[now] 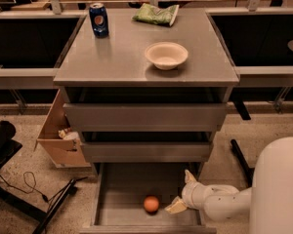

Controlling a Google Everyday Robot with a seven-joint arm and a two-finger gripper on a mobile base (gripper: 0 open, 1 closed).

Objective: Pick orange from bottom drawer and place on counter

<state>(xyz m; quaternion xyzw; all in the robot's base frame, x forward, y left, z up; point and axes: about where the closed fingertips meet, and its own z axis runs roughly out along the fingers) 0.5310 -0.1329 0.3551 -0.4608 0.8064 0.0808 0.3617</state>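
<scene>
The orange [151, 204] lies on the floor of the open bottom drawer [122, 189], near its front and a little right of the middle. My gripper [181, 191] reaches into the drawer from the right on a white arm, a short way to the right of the orange and apart from it. One pale finger [176, 206] points toward the fruit and the other [189, 176] points up and back, so the gripper is open and empty. The grey counter [117, 57] tops the cabinet above.
On the counter stand a blue soda can [98, 19] at the back left, a green chip bag [156, 14] at the back, and a white bowl [166, 55] right of centre. A cardboard box [56, 135] sits on the floor left of the cabinet. Cables lie at lower left.
</scene>
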